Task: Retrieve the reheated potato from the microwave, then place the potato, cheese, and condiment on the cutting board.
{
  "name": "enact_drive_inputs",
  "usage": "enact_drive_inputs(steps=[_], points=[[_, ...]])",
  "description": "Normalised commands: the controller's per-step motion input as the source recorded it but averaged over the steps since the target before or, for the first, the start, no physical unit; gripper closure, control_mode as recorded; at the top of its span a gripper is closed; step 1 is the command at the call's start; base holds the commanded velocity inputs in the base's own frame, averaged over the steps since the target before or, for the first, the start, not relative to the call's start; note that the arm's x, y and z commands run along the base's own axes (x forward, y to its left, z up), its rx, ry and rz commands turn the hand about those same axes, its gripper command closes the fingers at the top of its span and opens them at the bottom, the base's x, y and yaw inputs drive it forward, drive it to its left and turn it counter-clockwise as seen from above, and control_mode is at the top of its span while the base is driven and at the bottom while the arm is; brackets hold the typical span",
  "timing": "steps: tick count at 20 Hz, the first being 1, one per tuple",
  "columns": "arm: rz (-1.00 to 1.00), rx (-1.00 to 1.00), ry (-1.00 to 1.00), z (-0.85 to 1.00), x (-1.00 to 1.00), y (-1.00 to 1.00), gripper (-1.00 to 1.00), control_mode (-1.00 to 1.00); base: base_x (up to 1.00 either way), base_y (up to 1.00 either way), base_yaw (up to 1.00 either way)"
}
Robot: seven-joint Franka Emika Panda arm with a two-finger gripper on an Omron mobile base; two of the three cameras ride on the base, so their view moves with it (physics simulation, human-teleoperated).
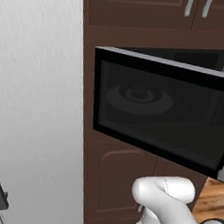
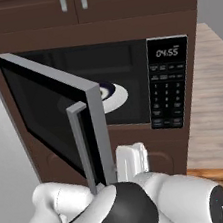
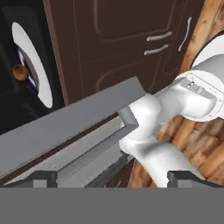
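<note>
While its jaws stand wide apart and hold nothing, the gripper (image 3: 111, 178) hangs just below the edge of the open microwave (image 2: 129, 80) door (image 3: 65, 127). Inside, the potato (image 3: 19, 71) sits in a bowl on the white turntable (image 3: 33, 63).

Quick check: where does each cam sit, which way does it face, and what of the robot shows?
Left base view: behind-left of the arm, facing the open microwave door; white arm at lower right.
Right base view: behind-right, facing the microwave, its door edge-on; arm across the bottom.
Hand view: on the hand, rolled sideways, looking along the open gripper past the door's grey edge to the potato in its bowl on the turntable.
Shared: both base views show door and turntable.
</note>
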Motion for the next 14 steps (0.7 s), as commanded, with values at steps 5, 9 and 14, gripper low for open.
enact_drive_inputs(steps=[5, 9, 14], points=[[0.01, 0.16, -0.01, -0.07, 0.49, -0.09, -1.0, -1.0, 0.0, 0.0, 0.0], [0.0, 0.13, -0.05, -0.17, 0.55, 0.0, -1.0, -1.0, 0.0, 0.0, 0.0], [0.07, 0.15, -0.01, -0.08, 0.58, -0.32, -1.0, -1.0, 0.0, 0.0, 0.0]])
